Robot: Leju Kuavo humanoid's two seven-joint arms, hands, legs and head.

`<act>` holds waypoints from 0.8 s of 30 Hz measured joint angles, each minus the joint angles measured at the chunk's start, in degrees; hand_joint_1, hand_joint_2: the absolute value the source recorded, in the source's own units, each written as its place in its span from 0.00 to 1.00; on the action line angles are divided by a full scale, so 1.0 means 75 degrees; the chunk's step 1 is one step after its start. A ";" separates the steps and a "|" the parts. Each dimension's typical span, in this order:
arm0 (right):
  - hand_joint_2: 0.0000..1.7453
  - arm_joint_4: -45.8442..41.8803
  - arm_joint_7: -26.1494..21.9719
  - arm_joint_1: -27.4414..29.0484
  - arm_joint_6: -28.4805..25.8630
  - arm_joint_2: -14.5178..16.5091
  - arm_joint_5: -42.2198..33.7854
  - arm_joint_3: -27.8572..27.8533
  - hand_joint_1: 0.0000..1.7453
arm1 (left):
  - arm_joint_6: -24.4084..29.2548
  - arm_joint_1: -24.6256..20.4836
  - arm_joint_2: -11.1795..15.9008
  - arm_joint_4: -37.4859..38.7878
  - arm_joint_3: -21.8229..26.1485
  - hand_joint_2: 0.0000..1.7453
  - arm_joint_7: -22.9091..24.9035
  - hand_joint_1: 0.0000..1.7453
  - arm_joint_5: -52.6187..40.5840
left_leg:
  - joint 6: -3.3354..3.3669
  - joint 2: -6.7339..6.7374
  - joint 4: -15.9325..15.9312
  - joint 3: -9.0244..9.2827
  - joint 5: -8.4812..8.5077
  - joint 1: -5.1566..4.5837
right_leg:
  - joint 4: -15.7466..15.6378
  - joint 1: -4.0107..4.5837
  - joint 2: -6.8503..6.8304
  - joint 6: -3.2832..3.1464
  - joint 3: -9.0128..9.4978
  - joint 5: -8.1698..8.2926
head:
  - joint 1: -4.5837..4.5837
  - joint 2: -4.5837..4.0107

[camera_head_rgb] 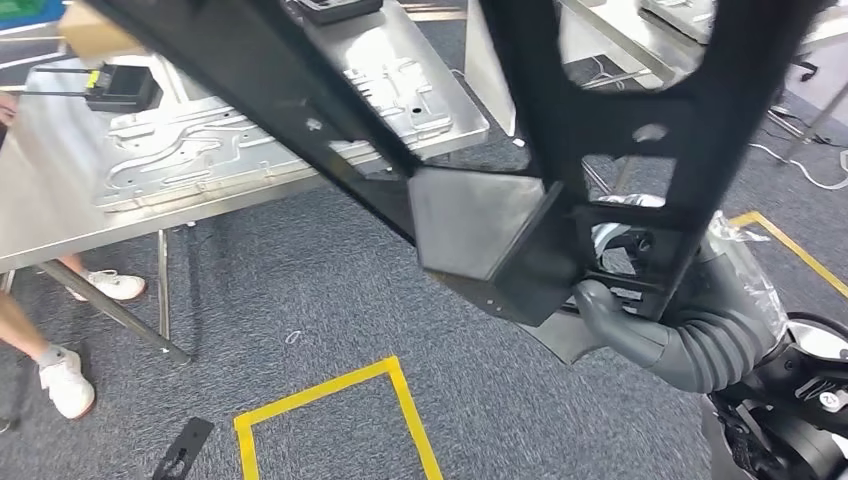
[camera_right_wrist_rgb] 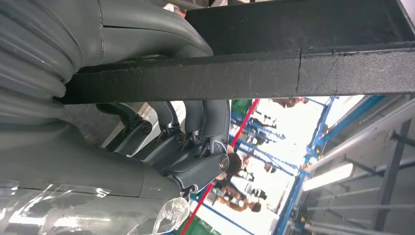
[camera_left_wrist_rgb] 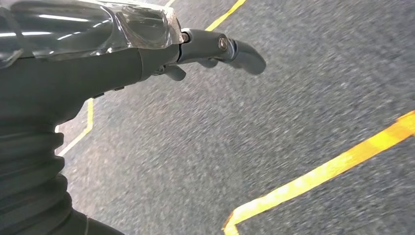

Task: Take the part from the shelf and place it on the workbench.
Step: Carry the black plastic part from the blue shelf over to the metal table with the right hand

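Observation:
The part is a large black metal frame [camera_head_rgb: 520, 240] with a boxy bracket at its middle, and it stretches across the head view in front of me. My right hand [camera_head_rgb: 620, 320] grips its lower edge from below; in the right wrist view the fingers [camera_right_wrist_rgb: 186, 142] wrap around a black bar of the frame [camera_right_wrist_rgb: 244, 73]. The steel workbench [camera_head_rgb: 60, 200] stands ahead to the left, beyond the frame. My left hand [camera_left_wrist_rgb: 205, 49] hangs over the grey carpet with its fingers loosely apart and nothing in them.
A stamped metal sheet [camera_head_rgb: 250, 130] and a black device [camera_head_rgb: 120, 88] lie on the workbench. A person's legs in white shoes [camera_head_rgb: 70, 380] stand at its left end. Yellow floor tape [camera_head_rgb: 330, 400] marks a square; a small black piece [camera_head_rgb: 185, 445] lies beside it. Another table [camera_head_rgb: 600, 40] stands behind.

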 joint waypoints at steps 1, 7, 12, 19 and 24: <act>1.00 0.0012 0.0009 -0.0020 0.0006 0.0003 -0.0001 0.0023 1.00 | 0.0003 0.0004 0.0000 0.0001 -0.0001 1.00 -0.0001 0.00 0.0001 | -0.0043 0.0203 0.0175 -0.0089 -0.0102 -0.0007 | -0.0022 -0.0008 -0.0107 -0.0051 0.0019 0.0004 | -0.0008 0.0000; 1.00 0.0080 0.0065 -0.0032 0.0019 0.0007 -0.0007 0.0133 1.00 | 0.0029 -0.0029 -0.0013 0.0002 -0.0001 1.00 -0.0035 0.00 0.0001 | -0.0219 0.1066 0.2170 -0.1133 -0.0794 0.0064 | -0.0042 -0.0009 -0.0733 -0.0132 0.0091 -0.0069 | -0.0033 0.0000; 1.00 0.0127 0.0081 -0.0060 0.0005 0.0004 -0.0022 0.0170 1.00 | 0.0074 -0.0052 -0.0014 0.0002 0.0004 1.00 -0.0071 0.00 0.0003 | -0.0155 0.1700 0.0057 -0.0042 0.0051 0.0028 | -0.0048 0.0054 -0.1112 0.0068 0.0253 -0.0218 | -0.0006 0.0000; 1.00 0.0173 0.0078 -0.0089 -0.0030 -0.0020 -0.0112 0.0212 1.00 | 0.0216 -0.0053 -0.0016 0.0002 0.0007 1.00 -0.0099 0.00 0.0004 | 0.0200 0.1330 -0.0058 0.0095 -0.0002 0.0037 | 0.1361 0.0010 -0.0486 0.0271 -0.0293 -0.1002 | 0.0039 0.0000; 1.00 0.0219 0.0078 -0.0073 -0.0035 -0.0030 -0.0162 0.0221 1.00 | 0.0254 -0.0045 -0.0036 0.0002 0.0009 1.00 -0.0103 0.00 0.0003 | 0.0244 0.1063 -0.0052 0.0241 -0.0113 -0.0027 | 0.1351 0.0034 -0.0352 0.0176 -0.0667 -0.0388 | 0.0044 0.0000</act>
